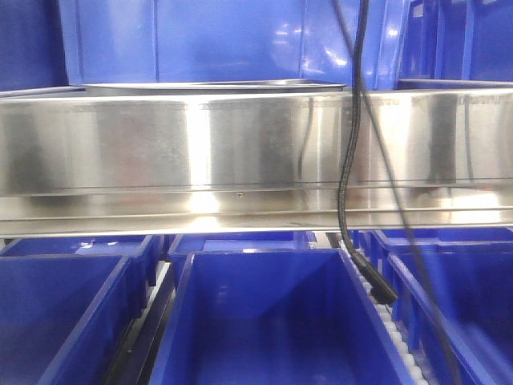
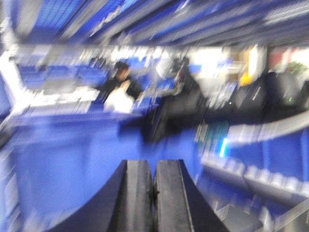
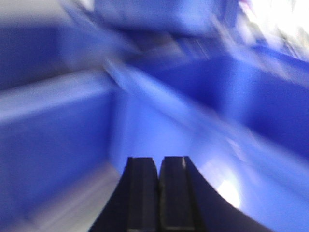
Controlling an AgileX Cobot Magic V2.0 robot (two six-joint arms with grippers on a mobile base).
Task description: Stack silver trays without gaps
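Stacking looks not yet begun: the only silver tray (image 1: 216, 85) in sight is a thin rim showing above the brushed-steel rail (image 1: 240, 160), against the blue bins (image 1: 264, 321). The left gripper (image 2: 153, 193) and right gripper (image 3: 158, 193) have jaws pressed together, empty. Both wrist views are blurred; no worktop surface is discernible.

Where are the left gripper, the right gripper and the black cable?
left gripper (image 2: 153, 193): left wrist view, seam between shut fingers.
right gripper (image 3: 158, 193): right wrist view, seam between shut fingers.
black cable (image 1: 346, 172): front view, hanging mid-length.
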